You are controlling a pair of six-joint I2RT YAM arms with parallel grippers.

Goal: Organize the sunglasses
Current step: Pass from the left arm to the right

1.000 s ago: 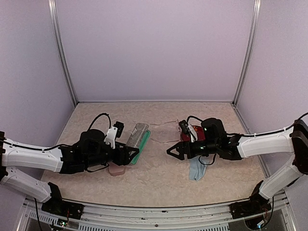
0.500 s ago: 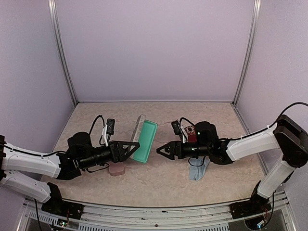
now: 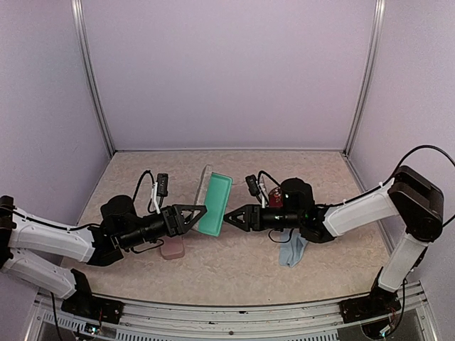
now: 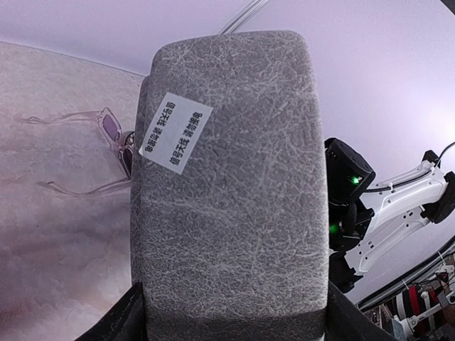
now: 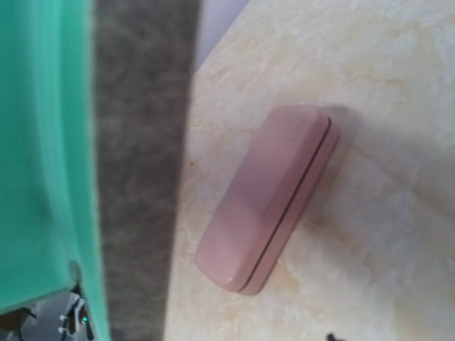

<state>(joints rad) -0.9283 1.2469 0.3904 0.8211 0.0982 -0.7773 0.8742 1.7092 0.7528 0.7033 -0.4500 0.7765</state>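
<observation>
Tabletop (image 4: 43, 234): sunglasses (image 4: 111, 129) beyond left jaws.

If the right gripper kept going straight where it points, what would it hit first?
Probably the green lining of the open grey case that the left gripper holds up; the right gripper looks nearly touching it.

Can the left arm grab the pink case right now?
Probably not: the left gripper is closed on the grey case, holding it off the table, so its jaws are taken. The pink case itself lies free near that arm.
</observation>
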